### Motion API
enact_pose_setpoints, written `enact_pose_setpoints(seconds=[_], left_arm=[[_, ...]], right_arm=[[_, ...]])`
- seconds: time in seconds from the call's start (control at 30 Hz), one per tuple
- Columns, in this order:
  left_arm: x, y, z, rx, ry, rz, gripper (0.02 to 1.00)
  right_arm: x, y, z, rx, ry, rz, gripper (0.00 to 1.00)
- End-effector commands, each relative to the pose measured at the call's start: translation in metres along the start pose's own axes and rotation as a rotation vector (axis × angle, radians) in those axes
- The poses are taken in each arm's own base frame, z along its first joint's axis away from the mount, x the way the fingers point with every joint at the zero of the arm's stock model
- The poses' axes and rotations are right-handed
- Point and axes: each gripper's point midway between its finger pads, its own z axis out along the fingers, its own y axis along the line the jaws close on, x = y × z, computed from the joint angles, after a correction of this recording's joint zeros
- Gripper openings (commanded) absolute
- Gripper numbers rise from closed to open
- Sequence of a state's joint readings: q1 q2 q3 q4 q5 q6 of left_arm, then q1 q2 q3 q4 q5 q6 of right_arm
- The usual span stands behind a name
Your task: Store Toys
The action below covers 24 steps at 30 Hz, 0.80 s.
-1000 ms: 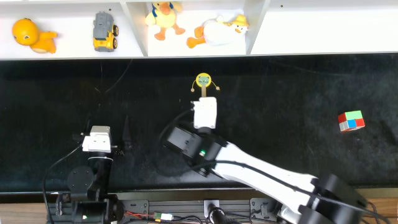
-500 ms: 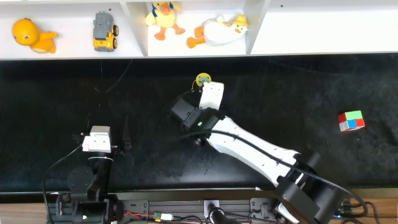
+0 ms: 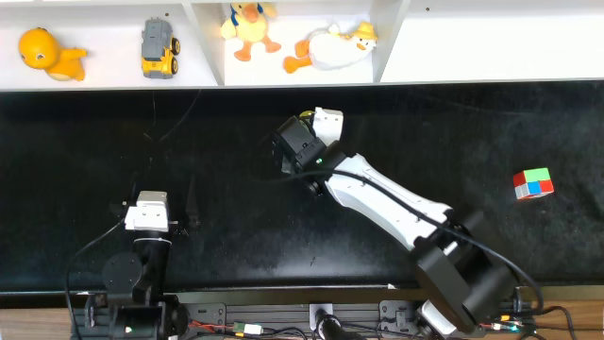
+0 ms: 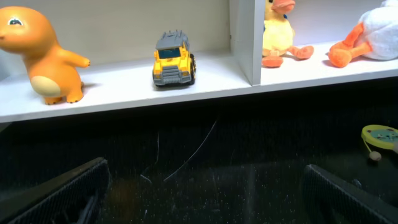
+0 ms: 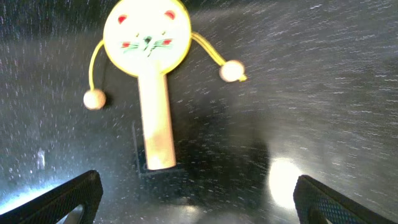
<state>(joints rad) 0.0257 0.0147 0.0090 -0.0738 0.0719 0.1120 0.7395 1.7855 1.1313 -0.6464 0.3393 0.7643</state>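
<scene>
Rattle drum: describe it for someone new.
On the black table, just below the white shelf, by the right pincer, lies the rattle drum. Unlike the colour cube at right, it has a yellow cat face, wooden handle and two stringed beads.

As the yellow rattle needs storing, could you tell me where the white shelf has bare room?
The right compartment is bare. The middle one is crowded by the yellow plush duck and the white plush duck. The left one has a gap between the orange dinosaur figure and the yellow toy truck.
</scene>
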Motion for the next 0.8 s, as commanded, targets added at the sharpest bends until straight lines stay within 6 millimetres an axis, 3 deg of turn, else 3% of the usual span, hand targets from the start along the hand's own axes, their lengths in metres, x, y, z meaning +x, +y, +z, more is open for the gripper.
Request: enact_pose_setpoints(seconds=[0.03,0.33,0.67,0.73,0.8], left_arm=[[-0.002,-0.003,-0.001,0.015,-0.01,0.016,0.998],[-0.002,-0.003,-0.001,0.015,-0.01,0.016,0.998],[-0.002,-0.003,-0.001,0.015,-0.01,0.016,0.998],[-0.002,-0.003,-0.001,0.015,-0.01,0.016,0.998],[-0.002,-0.003,-0.001,0.015,-0.01,0.016,0.998]], right_arm=[[-0.005,0.02,0.009,-0.071,0.047,-0.097,0.996],[-0.018,0.027,0.025,-0.066,0.06,-0.123,0.993],[-0.014,0.025,0.034,-0.065,0.088,-0.122,0.98],[-0.013,0.026,0.035,-0.067,0.089,-0.122,0.904],[-0.014,0.026,0.036,-0.068,0.088,-0.121,0.75]])
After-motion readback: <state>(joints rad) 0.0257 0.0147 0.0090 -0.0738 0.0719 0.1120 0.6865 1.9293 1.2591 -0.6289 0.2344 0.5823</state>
